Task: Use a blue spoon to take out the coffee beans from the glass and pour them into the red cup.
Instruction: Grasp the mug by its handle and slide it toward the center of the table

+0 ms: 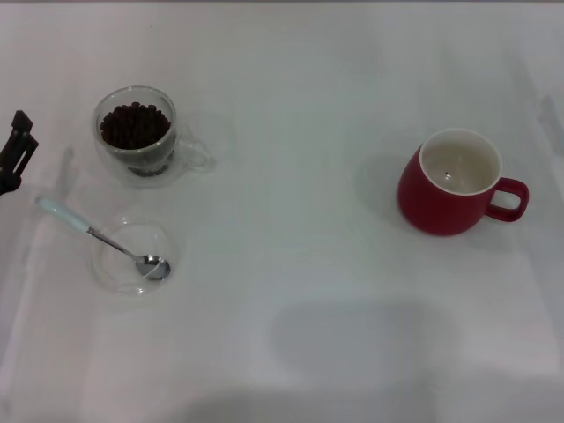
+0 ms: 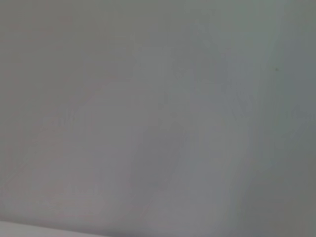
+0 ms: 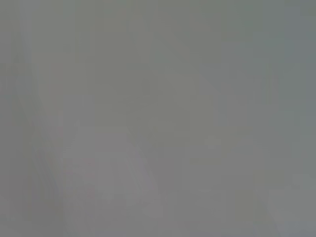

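Here the blue spoon [image 1: 99, 235] lies with its silver bowl inside a shallow clear glass dish [image 1: 113, 273] and its pale handle sticking out over the rim, pointing away toward the robot's left. The spoon is tilted, its stem resting on the dish edge. Just beyond the dish, farther from the robot, stands the glass [image 1: 137, 137], upright, its loop handle turned toward the robot's right. The coffee beans [image 1: 134, 124] fill it nearly to the brim in a dark heap. Glass and dish sit near each other but do not touch.

Well apart from these, on the robot's right side, stands the red cup [image 1: 445, 203], upright, its cream inside showing and its handle facing right. A small dark speck lies at its bottom; what it is cannot be told.

All of this rests on a plain white table [image 1: 291, 291] with faint creases or folds across it and a soft shadow patch near the front middle. Nothing lies between the glass and the red cup.

The left gripper [image 1: 16, 150] shows only as a dark part at the left edge, beside the glass and above the spoon handle, holding nothing visible; whether it is spread or closed cannot be told. Both wrist views show only bare pale surface.
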{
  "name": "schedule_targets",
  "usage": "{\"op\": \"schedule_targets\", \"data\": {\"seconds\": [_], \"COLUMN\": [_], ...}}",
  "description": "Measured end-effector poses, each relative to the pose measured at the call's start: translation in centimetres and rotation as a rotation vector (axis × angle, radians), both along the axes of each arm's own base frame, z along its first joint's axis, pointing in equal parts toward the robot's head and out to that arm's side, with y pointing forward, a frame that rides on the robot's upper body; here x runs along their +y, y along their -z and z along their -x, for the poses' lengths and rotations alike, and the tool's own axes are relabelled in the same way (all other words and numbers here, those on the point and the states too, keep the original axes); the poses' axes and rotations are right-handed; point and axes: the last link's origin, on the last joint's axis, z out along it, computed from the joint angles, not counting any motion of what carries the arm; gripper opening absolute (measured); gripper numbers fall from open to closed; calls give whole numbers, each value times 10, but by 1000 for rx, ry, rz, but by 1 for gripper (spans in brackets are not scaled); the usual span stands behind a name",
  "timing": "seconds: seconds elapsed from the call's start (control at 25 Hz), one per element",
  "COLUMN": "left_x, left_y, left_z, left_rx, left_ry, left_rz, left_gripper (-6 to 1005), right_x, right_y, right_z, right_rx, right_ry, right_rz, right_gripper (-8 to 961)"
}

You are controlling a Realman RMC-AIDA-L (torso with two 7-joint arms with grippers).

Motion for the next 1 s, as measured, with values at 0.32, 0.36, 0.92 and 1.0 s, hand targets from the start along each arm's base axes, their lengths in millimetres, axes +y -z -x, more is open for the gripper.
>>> {"op": "schedule_targets", "data": {"seconds": [0.32, 0.36, 0.92, 1.0], "left_x": [-7, -8, -12, -12], "left_y": [1, 1, -3, -3], "left_z": [5, 5, 9, 9], "left_rx": [-29, -28, -71, -71], "left_ry": [-20, -22, -33, -33], "left_rz": [8, 8, 4, 4], "left_gripper": [877, 877, 878, 878], "right_x": [-2, -3, -73, -85], "right_y": [-3, -3, 13, 21], "right_z": [3, 4, 17, 17], "right_rx": [-98, -106, -114, -119], "right_ry": [-30, -35, -239, -251], "right_rz": [-18, -23, 63, 123], "right_gripper": [841, 841, 841, 841]}}
